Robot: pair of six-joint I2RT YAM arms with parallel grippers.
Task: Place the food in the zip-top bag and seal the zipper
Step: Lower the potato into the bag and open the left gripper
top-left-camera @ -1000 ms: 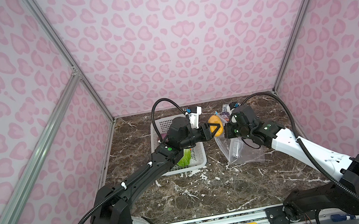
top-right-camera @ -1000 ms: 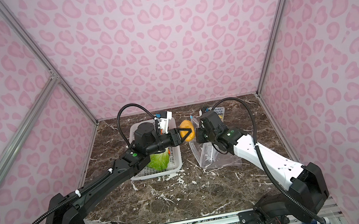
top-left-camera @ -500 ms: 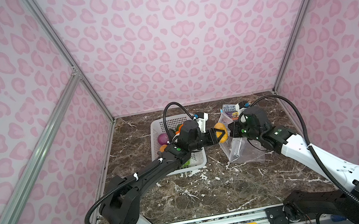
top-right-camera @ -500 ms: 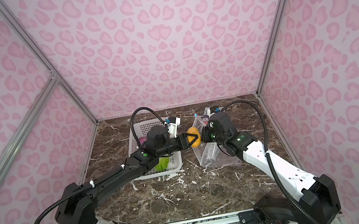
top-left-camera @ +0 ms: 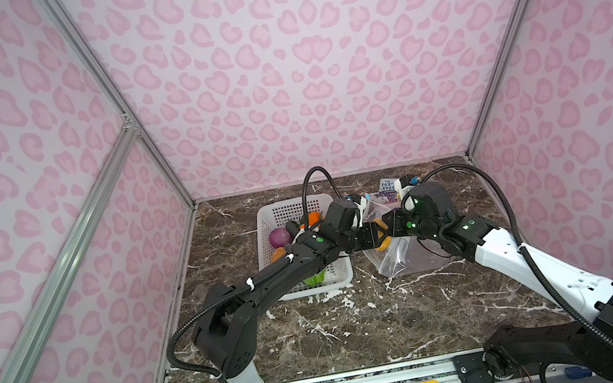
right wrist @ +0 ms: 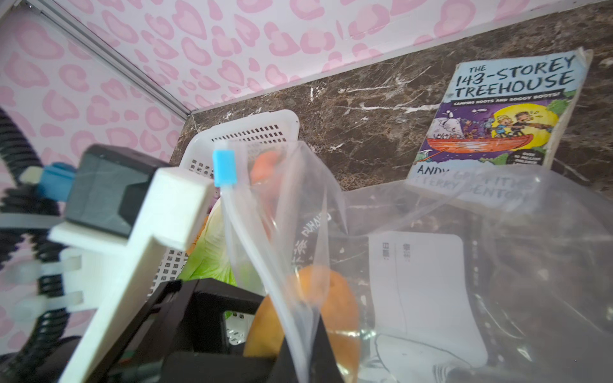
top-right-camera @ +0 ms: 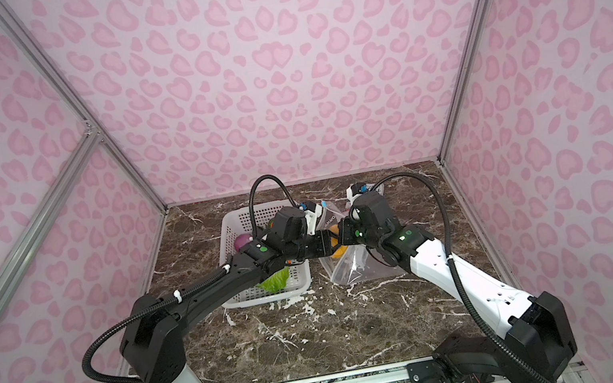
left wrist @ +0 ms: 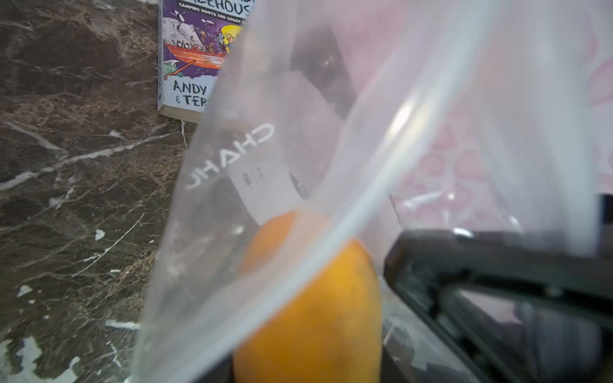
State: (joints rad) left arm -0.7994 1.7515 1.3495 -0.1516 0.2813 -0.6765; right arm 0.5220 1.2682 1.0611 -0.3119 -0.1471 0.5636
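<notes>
My left gripper (top-left-camera: 382, 235) is shut on a tan-orange potato (top-left-camera: 384, 239) (left wrist: 318, 308) and holds it at the mouth of the zip-top bag (top-left-camera: 404, 256) (top-right-camera: 355, 268), partly behind the clear plastic (left wrist: 298, 165). The right gripper (top-left-camera: 390, 225) (right wrist: 310, 358) is shut on the bag's mouth edge and holds it up. The zipper strip (right wrist: 252, 265) runs up to its blue slider (right wrist: 224, 167). A purple onion (top-left-camera: 279, 238), an orange piece (top-left-camera: 313, 217) and the green cabbage (top-left-camera: 315, 279) lie in the white basket (top-left-camera: 287, 212).
The basket stands directly left of the bag, close under my left arm. A paperback book (top-left-camera: 388, 187) (right wrist: 497, 116) lies flat behind the bag near the back wall. Pink patterned walls enclose the marble table (top-left-camera: 320, 333) on three sides.
The left gripper has come down and carried the potato from above the bag into its mouth. The right one has kept the held bag edge about where it was.
</notes>
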